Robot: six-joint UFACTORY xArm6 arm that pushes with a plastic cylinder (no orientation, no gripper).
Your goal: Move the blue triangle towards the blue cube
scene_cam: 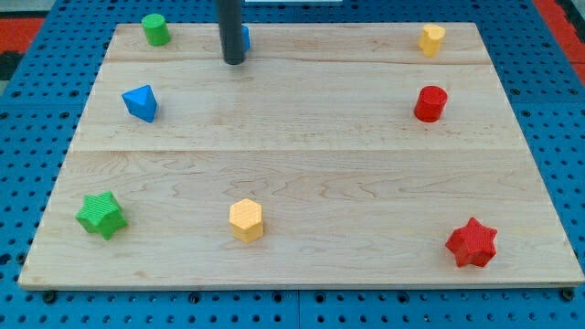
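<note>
Touching blue cube (245, 37): my tip (234, 61)

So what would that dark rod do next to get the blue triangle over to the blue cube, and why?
Probably swing my tip down toward the view's left, to the lower-left side of the blue triangle. Right now my tip stands at the view's top, in front of the blue cube, well apart from the triangle. The cube lies up and to the right of the triangle, so a push must start from the triangle's far side.

Pale wood worktop (302, 174), showing matt, smooth planks.
Looking like ridged matt plastic: blue triangle (141, 102), red star (472, 243), yellow hexagon (246, 220); dark rod (232, 27) looking smooth.
</note>
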